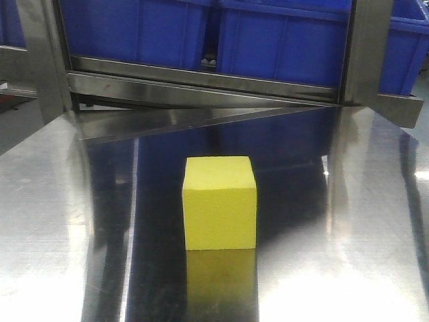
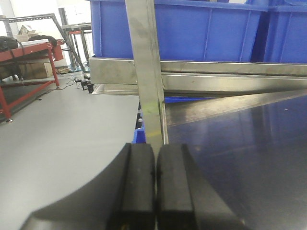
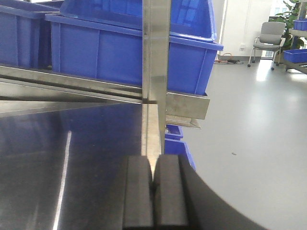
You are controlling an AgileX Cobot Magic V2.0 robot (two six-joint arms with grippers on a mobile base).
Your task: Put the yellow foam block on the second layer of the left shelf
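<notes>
The yellow foam block [image 1: 220, 202] sits upright on the shiny steel surface [image 1: 60, 221] in the middle of the front view, its reflection below it. Neither gripper shows in that view. In the left wrist view my left gripper [image 2: 155, 153] is shut, its black pads pressed together with nothing between them, near the left steel post [image 2: 148, 76]. In the right wrist view my right gripper [image 3: 153, 165] is likewise shut and holds nothing, close to the right steel post [image 3: 156, 72]. The block is out of sight in both wrist views.
Blue plastic bins [image 1: 201, 30] fill the shelf level behind the block, above a steel rail [image 1: 201, 84]. More blue bins [image 3: 120, 48] show in the right wrist view. Grey floor [image 2: 57, 129], a red frame [image 2: 29, 52] and a chair [image 3: 268, 38] lie beyond the shelf sides.
</notes>
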